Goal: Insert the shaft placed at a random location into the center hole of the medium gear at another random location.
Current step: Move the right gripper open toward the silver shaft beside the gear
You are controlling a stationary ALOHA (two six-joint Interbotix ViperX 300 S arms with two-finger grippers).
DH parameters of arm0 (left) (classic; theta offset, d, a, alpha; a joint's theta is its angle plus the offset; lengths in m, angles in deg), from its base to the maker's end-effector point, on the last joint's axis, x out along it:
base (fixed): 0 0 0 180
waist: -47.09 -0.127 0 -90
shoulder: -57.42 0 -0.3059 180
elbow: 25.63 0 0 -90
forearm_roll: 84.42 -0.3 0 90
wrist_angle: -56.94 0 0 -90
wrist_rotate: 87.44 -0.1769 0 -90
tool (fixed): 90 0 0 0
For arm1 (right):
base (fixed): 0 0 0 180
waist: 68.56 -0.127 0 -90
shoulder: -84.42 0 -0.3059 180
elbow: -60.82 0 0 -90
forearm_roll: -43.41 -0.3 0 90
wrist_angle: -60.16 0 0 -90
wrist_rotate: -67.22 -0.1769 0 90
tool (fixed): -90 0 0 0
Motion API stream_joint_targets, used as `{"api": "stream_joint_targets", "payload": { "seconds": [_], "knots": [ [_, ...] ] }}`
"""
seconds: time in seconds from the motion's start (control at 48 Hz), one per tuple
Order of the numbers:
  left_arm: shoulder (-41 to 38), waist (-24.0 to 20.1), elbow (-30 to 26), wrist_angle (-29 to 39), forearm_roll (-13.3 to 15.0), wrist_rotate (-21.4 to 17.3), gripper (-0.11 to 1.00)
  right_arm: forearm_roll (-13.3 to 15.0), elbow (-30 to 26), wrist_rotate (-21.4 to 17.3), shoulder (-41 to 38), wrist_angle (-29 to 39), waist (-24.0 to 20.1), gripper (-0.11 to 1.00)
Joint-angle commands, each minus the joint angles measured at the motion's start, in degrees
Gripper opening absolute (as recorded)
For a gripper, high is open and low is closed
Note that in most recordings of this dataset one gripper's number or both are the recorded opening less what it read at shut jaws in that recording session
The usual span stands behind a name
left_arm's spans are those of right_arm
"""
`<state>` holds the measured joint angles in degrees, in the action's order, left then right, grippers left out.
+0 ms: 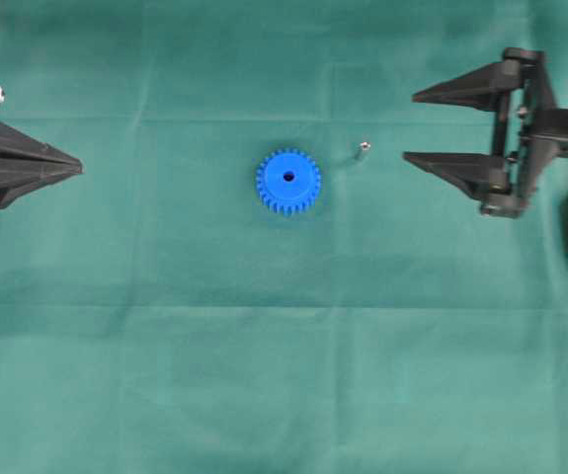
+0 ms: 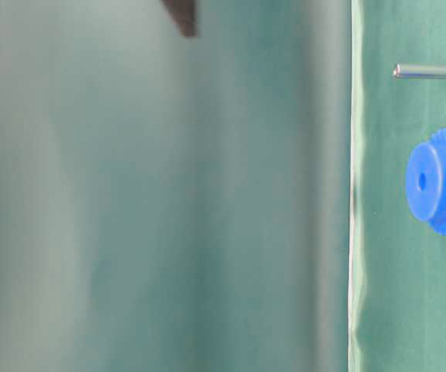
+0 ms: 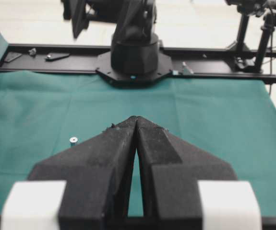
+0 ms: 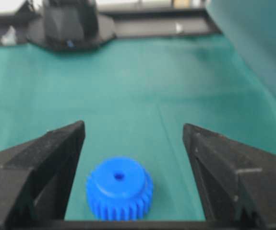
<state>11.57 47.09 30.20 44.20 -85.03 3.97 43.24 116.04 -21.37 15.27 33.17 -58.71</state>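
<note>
R fingers (image 1: 408,126): wide, empty; we centre them over shaft (image 1: 362,149).
L fingers (image 1: 79,166): closed, empty.
Gear (image 1: 288,182): untouched on table (image 1: 284,375).

Two arms, at opposite sides.
Left gripper (image 1: 78,166): fingertips pressed together. Right gripper (image 1: 409,126): fingers spread wide, holding nothing.

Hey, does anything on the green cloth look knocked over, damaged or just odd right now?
Nothing stands out. The blue gear lies flat with its centre hole facing up and empty, and the shaft stands upright on the cloth beside it, clear of the gear.
</note>
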Motion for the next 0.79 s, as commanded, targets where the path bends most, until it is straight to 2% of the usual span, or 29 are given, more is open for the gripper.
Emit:
{"api": "stream_joint_targets", "payload": {
  "seconds": [0.0, 0.291, 0.77],
  "knots": [
    [-0.5, -0.1, -1.2, -0.3, -0.1, 0.1, 0.00, -0.3, -1.4, 0.9, -3.9, -2.9, 1.1, 0.86],
    [-0.5, 0.0, -1.1, 0.2, -0.1, 0.1, 0.00, -1.6, -1.6, 0.9, -17.5, -10.6, 3.3, 0.86],
    [-0.5, -0.1, -1.1, 0.2, -0.1, 0.0, 0.00, -4.5, -2.0, 0.5, -31.6, -17.4, 3.3, 0.85]
  ]
}}
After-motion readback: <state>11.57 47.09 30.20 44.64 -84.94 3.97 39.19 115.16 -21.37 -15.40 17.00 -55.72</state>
